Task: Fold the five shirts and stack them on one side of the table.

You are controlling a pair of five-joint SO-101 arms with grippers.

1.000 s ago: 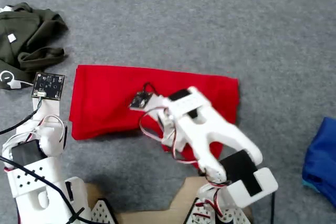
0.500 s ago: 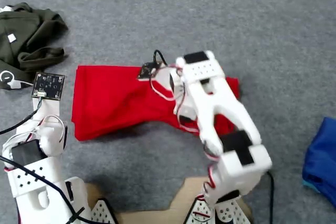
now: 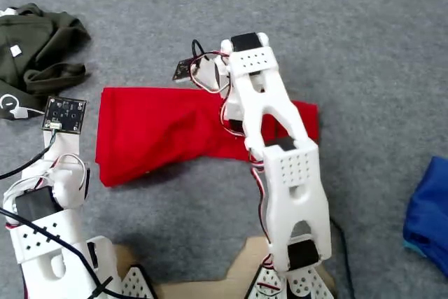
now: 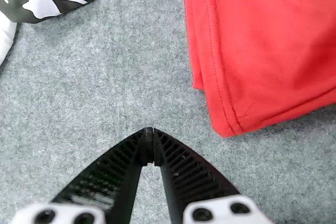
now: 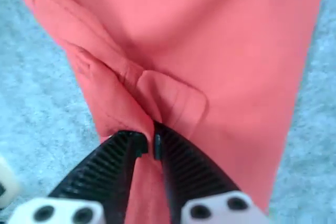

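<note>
Right wrist view: right gripper [image 5: 148,145] pinches the red shirt [image 5: 210,51]; left gripper [image 4: 148,148] sits clenched.

High view overhead; wrist views close, sharing red shirt [image 3: 154,131].

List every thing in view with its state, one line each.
red shirt: half folded on the table, near edge bunched in the right gripper.
right gripper: shut on the red shirt.
left gripper: shut, empty, over bare table beside the red shirt's corner.
green shirt: crumpled, unfolded.
blue shirt: cut off at the table's edge, fold cannot be told.
</note>
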